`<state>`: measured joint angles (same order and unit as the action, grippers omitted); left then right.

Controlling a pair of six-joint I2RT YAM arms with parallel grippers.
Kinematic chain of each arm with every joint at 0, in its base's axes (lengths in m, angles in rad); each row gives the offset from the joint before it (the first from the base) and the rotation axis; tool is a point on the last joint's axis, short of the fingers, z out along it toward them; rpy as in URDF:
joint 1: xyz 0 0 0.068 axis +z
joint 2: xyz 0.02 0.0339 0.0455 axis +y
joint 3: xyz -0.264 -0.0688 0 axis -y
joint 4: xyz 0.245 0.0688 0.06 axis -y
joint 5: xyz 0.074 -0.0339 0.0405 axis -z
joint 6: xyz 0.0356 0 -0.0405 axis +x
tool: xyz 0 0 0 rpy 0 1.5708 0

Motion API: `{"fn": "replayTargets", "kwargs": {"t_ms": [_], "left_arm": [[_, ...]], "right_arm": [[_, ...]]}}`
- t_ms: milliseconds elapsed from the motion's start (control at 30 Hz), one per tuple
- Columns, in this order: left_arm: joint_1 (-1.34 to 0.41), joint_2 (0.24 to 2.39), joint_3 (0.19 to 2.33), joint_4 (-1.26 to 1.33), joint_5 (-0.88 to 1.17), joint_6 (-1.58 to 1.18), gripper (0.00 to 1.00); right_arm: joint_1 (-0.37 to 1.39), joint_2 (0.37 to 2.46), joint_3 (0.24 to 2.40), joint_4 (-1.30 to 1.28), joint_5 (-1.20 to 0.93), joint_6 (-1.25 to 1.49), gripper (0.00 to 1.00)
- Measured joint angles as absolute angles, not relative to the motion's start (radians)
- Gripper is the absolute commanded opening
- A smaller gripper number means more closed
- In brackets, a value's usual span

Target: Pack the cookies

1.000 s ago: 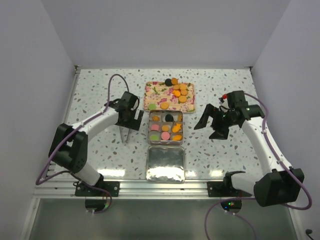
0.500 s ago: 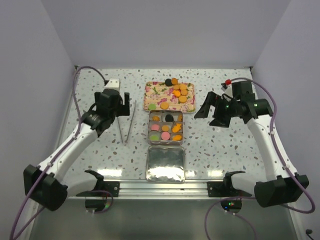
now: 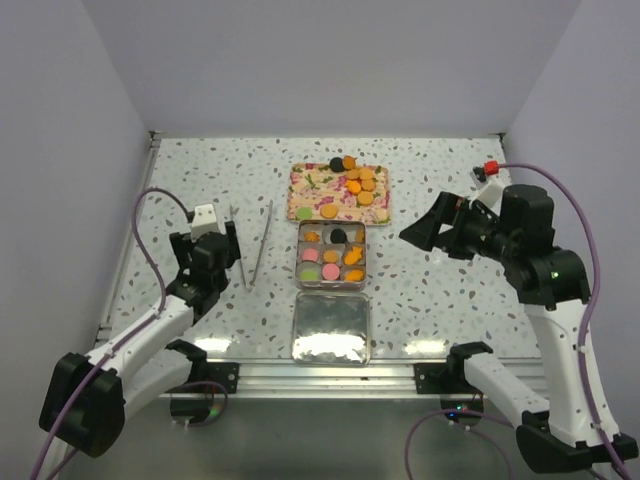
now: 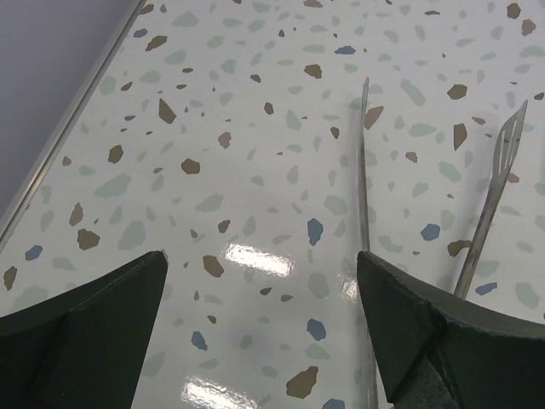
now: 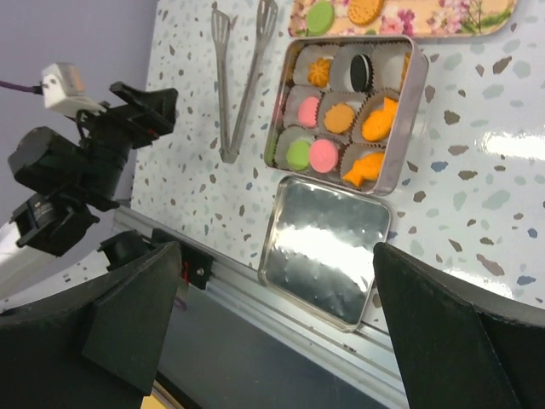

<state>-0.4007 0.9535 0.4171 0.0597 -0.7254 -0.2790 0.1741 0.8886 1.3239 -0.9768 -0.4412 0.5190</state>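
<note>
The cookies (image 3: 358, 183) lie in two places. One loose group sits on the floral tray (image 3: 312, 185) at mid-table: a cluster of orange discs toward its far right corner with a black one beside them, plus a green and an orange disc near its front left corner. The rest fill the square tin (image 3: 333, 287) just in front of the tray, set in paper cups in a three-by-three grid; the right wrist view shows orange, pink, green and a dark one, and two orange fish shapes on one side. The tin's lid (image 3: 331, 327) lies just in front of it, shiny side up, near the table's front edge.

Metal tongs (image 3: 256, 245) lie flat to the left of the tin, arms spread toward the far side.

The left gripper (image 3: 226, 228) hangs low beside the tongs with its jaws spread wide and nothing between them. The right gripper (image 3: 425, 228) is raised to the right of the tin, tilted toward it, also wide apart and empty.

The table (image 3: 200, 170) is glossy white terrazzo speckled brown, blue and green, throwing back light glare. Plain pale walls (image 3: 320, 60) close it in on three sides. An aluminium rail (image 3: 300, 372) runs along the front, and purple cables (image 3: 150, 200) loop from both arms.
</note>
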Motion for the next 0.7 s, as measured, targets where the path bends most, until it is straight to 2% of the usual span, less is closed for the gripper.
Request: {"fn": "replayTargets", "kwargs": {"t_ms": [233, 500, 600, 700], "left_arm": [[-0.400, 0.920, 0.433, 0.055, -0.675, -0.293, 1.00], [-0.400, 0.899, 0.485, -0.067, -0.593, -0.347, 1.00], [-0.400, 0.874, 0.485, -0.106, -0.569, -0.368, 1.00], [-0.400, 0.842, 0.485, -0.125, -0.542, -0.384, 1.00]], "right_arm": [[0.174, 0.883, 1.220, -0.980, -0.447, 0.524, 0.99], [0.184, 0.957, 1.136, -0.978, -0.493, 0.510, 0.99], [0.244, 1.039, 1.088, -0.987, -0.475, 0.504, 0.99], [0.386, 1.129, 1.002, -0.987, -0.427, 0.513, 0.98]]}}
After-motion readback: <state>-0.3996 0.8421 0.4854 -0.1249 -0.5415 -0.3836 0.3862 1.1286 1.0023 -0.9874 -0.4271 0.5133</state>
